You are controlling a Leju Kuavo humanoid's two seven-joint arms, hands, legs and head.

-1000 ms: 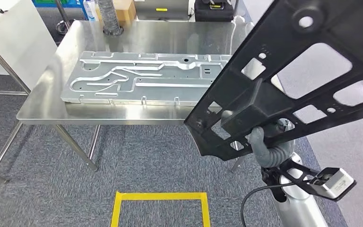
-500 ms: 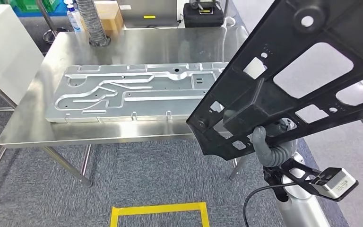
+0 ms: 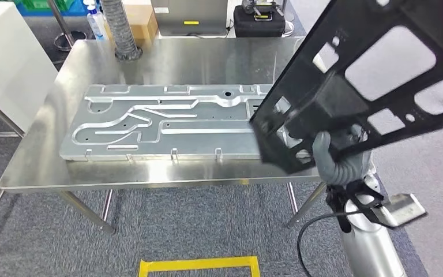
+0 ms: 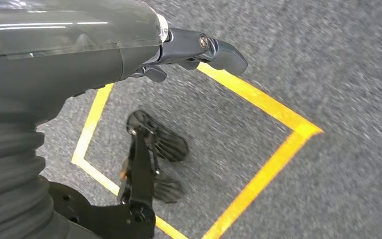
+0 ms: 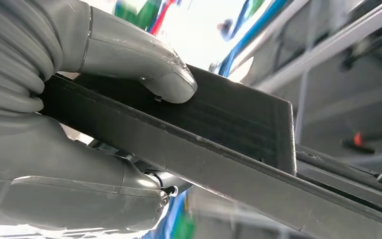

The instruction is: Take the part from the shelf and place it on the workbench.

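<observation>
A large black frame part (image 3: 337,104) with several cut-outs is tilted up at the right of the head view. My right hand (image 3: 334,158) grips its lower edge from below. The part's low end hangs over the right front corner of the steel workbench (image 3: 150,57), above the end of a long silver machined plate (image 3: 167,124) lying there. In the right wrist view the grey thumb (image 5: 139,55) presses on the black part (image 5: 229,124), with the fingers under it. My left hand (image 4: 129,50) hangs over the carpet, fingers stretched out, holding nothing.
At the workbench's far edge stand a grey ribbed hose (image 3: 118,29), a cardboard box (image 3: 141,14) and a black case (image 3: 259,20). A white cabinet (image 3: 6,52) is at the left. Yellow floor tape (image 3: 199,265) marks the carpet in front.
The whole view has shifted, so the camera has moved. The black part's low end, earlier in front of the table edge, now hangs over the table's right front corner. The right hand's grip is unchanged.
</observation>
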